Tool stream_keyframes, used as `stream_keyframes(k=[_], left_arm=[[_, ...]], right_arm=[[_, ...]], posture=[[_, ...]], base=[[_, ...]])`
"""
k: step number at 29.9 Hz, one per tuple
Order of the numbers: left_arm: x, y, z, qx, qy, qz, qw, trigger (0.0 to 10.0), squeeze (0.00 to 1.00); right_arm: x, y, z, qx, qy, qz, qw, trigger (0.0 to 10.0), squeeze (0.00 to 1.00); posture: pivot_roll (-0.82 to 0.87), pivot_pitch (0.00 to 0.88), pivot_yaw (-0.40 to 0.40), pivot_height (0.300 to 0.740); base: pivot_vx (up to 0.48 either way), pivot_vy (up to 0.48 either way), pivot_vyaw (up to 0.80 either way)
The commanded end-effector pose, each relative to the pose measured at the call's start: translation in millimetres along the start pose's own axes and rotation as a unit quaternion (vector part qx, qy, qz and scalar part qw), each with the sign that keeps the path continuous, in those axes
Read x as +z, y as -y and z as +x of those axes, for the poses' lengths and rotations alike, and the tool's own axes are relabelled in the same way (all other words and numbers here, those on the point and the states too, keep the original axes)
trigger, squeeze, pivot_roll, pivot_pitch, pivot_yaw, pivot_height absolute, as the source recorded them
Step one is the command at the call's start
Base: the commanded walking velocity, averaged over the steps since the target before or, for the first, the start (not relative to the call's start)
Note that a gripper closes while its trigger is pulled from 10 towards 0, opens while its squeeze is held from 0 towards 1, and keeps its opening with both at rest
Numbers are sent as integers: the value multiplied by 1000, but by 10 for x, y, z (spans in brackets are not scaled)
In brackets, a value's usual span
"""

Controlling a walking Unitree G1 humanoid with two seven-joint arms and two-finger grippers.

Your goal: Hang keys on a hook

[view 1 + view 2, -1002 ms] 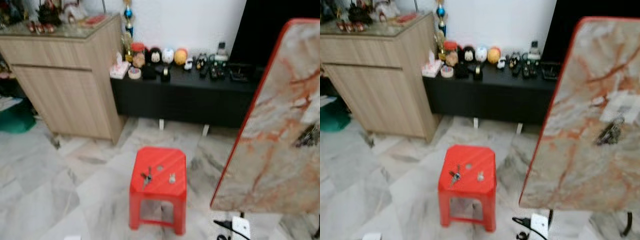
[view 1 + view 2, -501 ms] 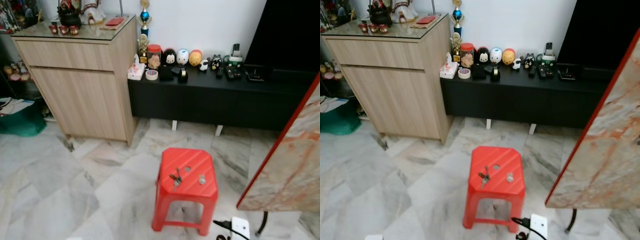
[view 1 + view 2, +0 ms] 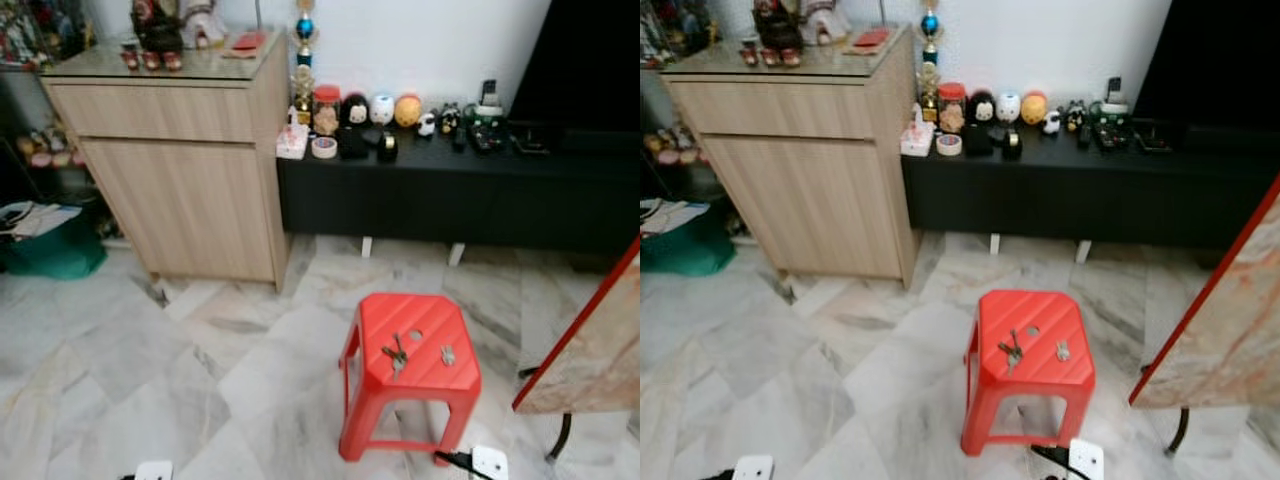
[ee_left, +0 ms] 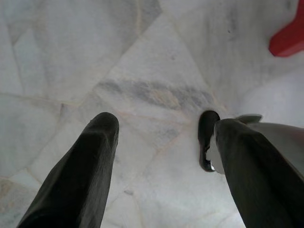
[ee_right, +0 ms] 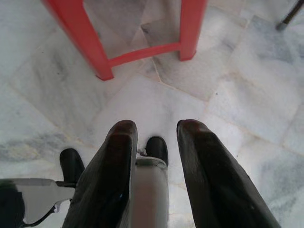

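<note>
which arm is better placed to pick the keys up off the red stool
Probably the right. The right gripper hangs open just before the red stool, whose legs are close ahead, while the left gripper faces mostly bare floor. The keys lie on top.

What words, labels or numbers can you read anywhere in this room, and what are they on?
None can be read.
Jar on the black TV bench: label too blurred.
Tissue pack: print too small.
Red item on the wooden cabinet: no legible text.
Keys on the red stool: no markings visible.
</note>
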State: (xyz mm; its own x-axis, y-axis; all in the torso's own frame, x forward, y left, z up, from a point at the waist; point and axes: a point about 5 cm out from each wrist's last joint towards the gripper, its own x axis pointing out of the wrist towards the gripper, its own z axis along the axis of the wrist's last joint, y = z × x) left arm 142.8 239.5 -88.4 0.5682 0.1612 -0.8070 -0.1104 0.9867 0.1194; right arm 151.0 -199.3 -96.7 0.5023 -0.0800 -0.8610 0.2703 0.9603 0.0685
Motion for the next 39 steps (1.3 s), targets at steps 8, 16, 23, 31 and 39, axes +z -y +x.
stream_keyframes(k=[8,16,23,31,39], left_arm=[[-26,17,-4,-5,-6,10,1000,10000,0],[-12,28,-2,-13,-1,16,1000,10000,0],[-16,11,-6,-13,0,15,1000,10000,0],[-20,16,-7,-14,0,13,1000,10000,0],[-19,24,-5,-13,-1,13,1000,10000,0]], right_arm=[[30,42,-5,1,12,-10,1000,10000,0],[31,23,-3,4,16,9,1000,10000,0],[48,24,-3,-1,25,19,999,10000,0],[68,27,-3,-3,31,1,1000,10000,0],[60,20,-4,1,32,14,999,10000,0]], posture=[[48,0,0,735],[49,0,-1,735],[47,0,2,735],[49,0,1,735],[49,0,-1,735]], base=[[0,0,73],[161,0,400],[259,0,0],[270,0,355],[277,0,0]])
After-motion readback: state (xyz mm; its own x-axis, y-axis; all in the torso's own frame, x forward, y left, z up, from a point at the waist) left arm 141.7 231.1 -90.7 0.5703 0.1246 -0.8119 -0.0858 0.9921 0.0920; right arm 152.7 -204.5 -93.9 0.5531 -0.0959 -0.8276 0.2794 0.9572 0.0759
